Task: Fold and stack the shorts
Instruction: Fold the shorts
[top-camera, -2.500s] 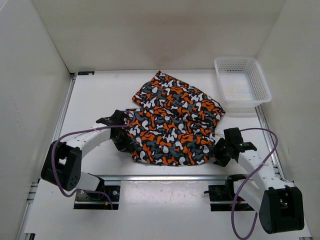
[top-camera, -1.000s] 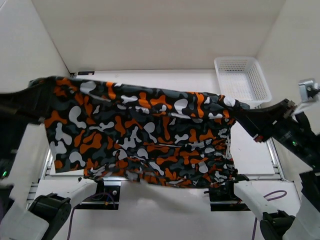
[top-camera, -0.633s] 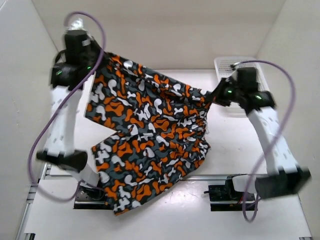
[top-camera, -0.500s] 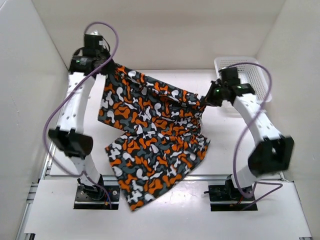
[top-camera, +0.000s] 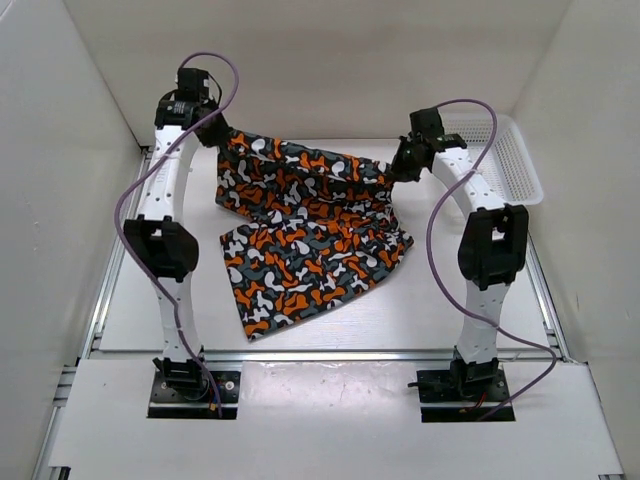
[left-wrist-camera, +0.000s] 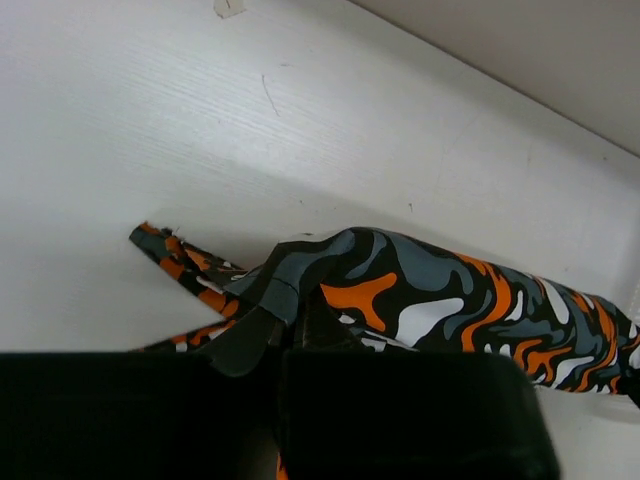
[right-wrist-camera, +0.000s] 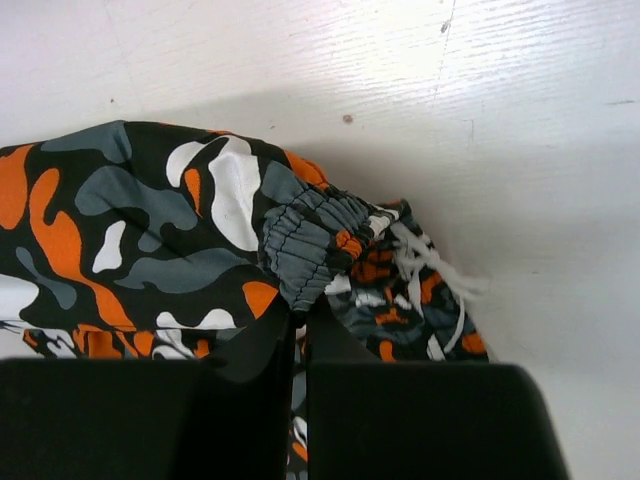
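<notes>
Soft camouflage shorts (top-camera: 310, 235), hanging between two corners, lower part creased on white table (top-camera: 460, 290). Left hand (top-camera: 218, 135), right hand (top-camera: 400, 170) pinched shut on corners. Likely light, floppy; best gripped at edges.

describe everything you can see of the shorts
Soft thin fabric shorts in an orange, black, grey and white blotch print, with a gathered elastic waistband and white drawstring. The left pincer and right pincer each pinch a far corner, stretching that edge between them; the rest drapes toward the near side, lying creased on the white table.
</notes>
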